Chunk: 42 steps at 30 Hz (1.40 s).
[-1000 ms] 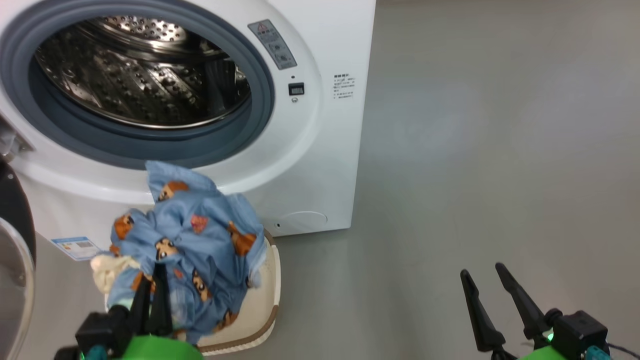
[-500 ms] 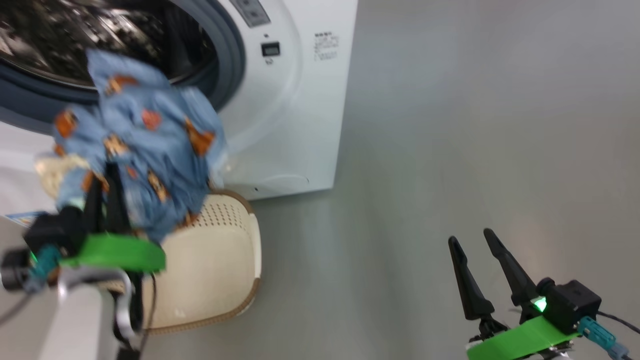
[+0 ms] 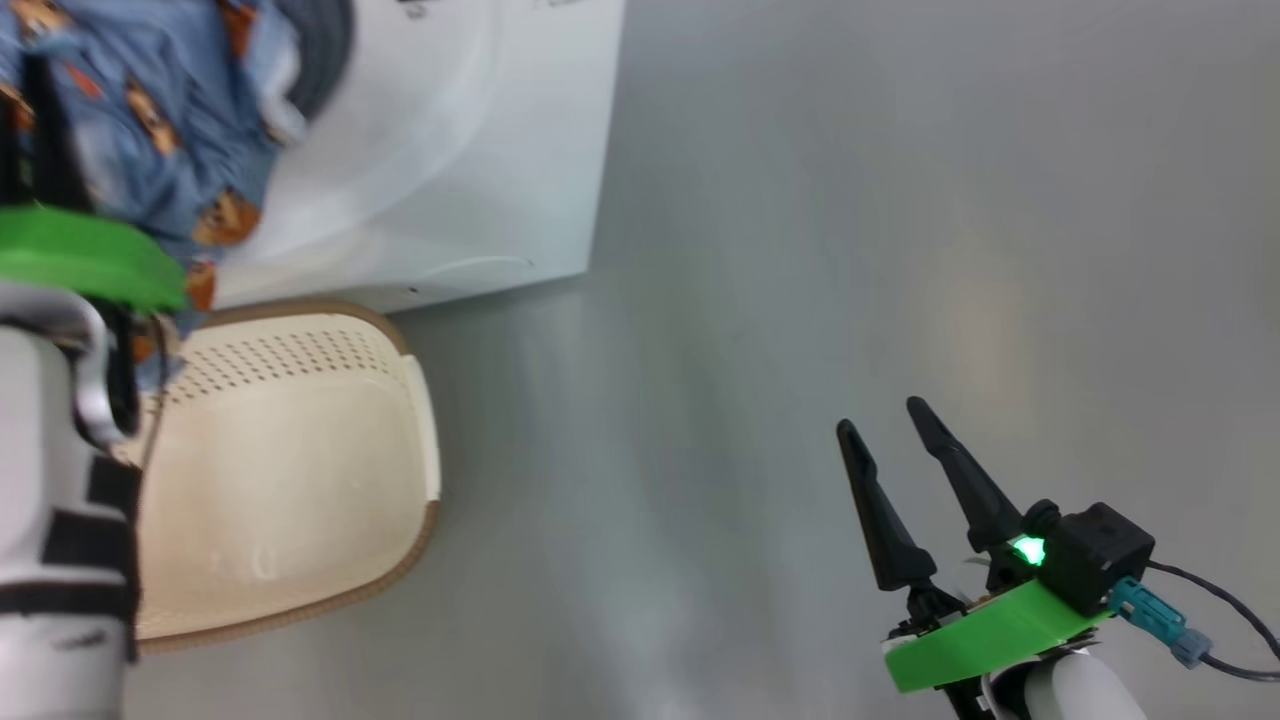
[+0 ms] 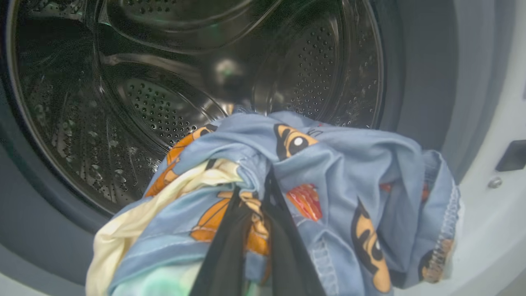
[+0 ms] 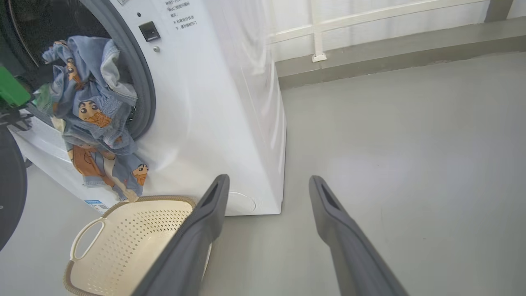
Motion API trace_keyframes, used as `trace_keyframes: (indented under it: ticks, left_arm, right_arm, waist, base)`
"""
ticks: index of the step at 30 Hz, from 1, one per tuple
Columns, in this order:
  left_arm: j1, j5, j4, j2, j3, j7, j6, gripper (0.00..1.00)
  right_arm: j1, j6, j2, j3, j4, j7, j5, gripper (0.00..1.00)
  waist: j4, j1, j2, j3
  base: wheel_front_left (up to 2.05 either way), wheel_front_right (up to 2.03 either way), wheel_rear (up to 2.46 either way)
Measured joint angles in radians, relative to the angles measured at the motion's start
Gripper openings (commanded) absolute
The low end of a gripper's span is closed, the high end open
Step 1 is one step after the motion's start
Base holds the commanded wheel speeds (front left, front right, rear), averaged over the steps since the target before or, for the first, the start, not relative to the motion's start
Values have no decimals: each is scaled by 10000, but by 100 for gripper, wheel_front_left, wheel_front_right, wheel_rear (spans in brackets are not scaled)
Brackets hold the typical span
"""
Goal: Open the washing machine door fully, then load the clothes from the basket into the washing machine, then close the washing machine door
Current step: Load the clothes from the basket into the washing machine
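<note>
My left gripper (image 3: 25, 70) (image 4: 252, 187) is shut on the clothes (image 3: 150, 100) (image 4: 337, 164) (image 5: 90, 102), a light blue printed bundle with a cream piece. It holds them at the mouth of the washing machine (image 3: 450, 150) (image 5: 213, 102), in front of the steel drum (image 4: 164, 102). One end of the fabric hangs down over the machine's front. The basket (image 3: 300, 350) (image 5: 135, 230) stands on the floor below with nothing showing inside. The washing machine door (image 5: 8, 189) stands open at the left edge. My right gripper (image 3: 880, 414) (image 5: 269, 179) is open and holds nothing, over the floor.
Grey floor (image 3: 800, 200) stretches to the right of the machine. A wall with a white rail (image 5: 370, 20) runs behind it. A cable (image 3: 1220, 620) trails from my right wrist.
The head camera has tilted, so the whole picture has shifted up and left. My left gripper has lifted the clothes out of the basket to the drum opening. The right gripper stays open.
</note>
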Motion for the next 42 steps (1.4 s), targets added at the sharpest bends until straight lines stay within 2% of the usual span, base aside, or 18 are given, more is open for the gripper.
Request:
trace_keyframes:
  ticks: [8,19,29,42]
  left_arm:
    - [-1916,355,1680,644,38,-4,10,0]
    - [-4199,606,2926,1352,-12,-75,79,0]
    - [-5283,704,2803,1778,105,-75,171,0]
    - [-5863,894,2033,1918,230,-81,349,0]
  right_arm:
    - [-245,0,-42,380,59,0,71,100]
    - [-573,0,-165,798,38,0,437,100]
    - [-572,0,-199,842,-12,0,545,100]
    - [-572,0,-199,863,-31,0,614,100]
  waist:
    - [-609,0,0,859]
    - [-1110,0,0,1979]
    - [-1318,0,0,2657]
    - [-1413,0,0,3080]
  base:
    - [0,0,0]
    - [0,0,0]
    - [0,0,0]
    - [0,0,0]
